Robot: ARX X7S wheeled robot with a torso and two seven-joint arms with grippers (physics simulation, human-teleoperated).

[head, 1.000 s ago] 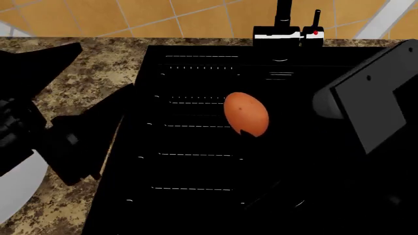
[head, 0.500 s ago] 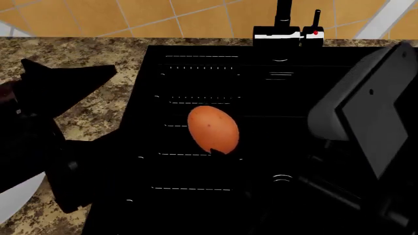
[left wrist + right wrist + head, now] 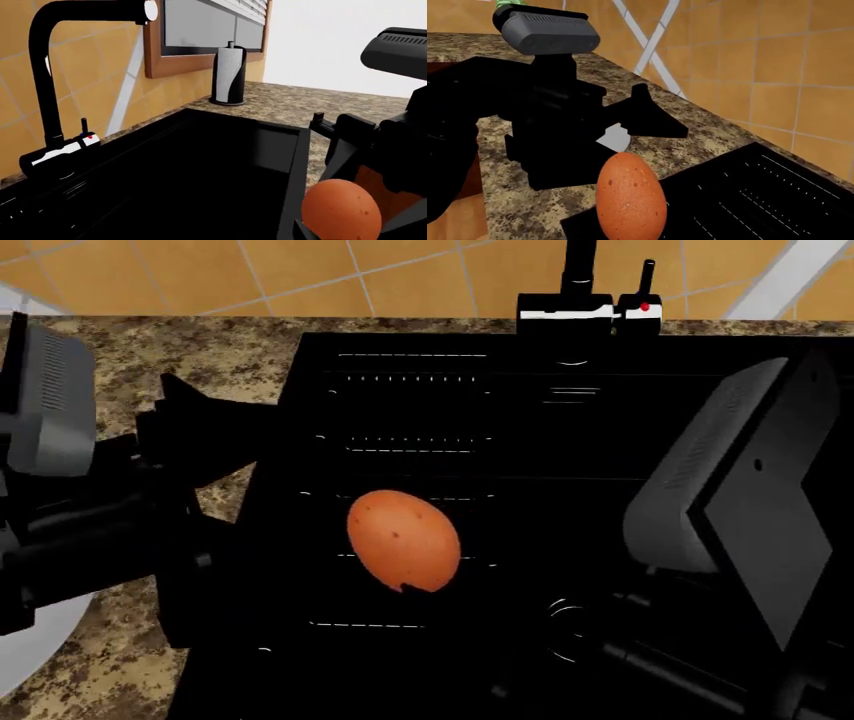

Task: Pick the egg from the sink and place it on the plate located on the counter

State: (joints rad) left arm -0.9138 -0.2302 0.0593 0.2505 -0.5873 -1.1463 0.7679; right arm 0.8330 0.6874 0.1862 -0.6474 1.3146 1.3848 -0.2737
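My right gripper [image 3: 424,590] is clamped on the egg [image 3: 403,540], holding it upright above the sink [image 3: 414,400], and the plate [image 3: 34,645] lies off to my left on the counter [image 3: 200,360], beyond my left gripper [image 3: 200,430], whose jaws I can't read.

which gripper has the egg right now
The right gripper: the egg sits in its fingertips above the sink, while the left gripper hangs empty by the counter edge.

egg [image 3: 403,540] looks smooth and matt with tiny dark specks. sink [image 3: 414,400] is glossy black with thin white ribbing, counter [image 3: 227,360] is speckled polished stone, and the wall tiles [image 3: 774,65] look satin orange ceramic.
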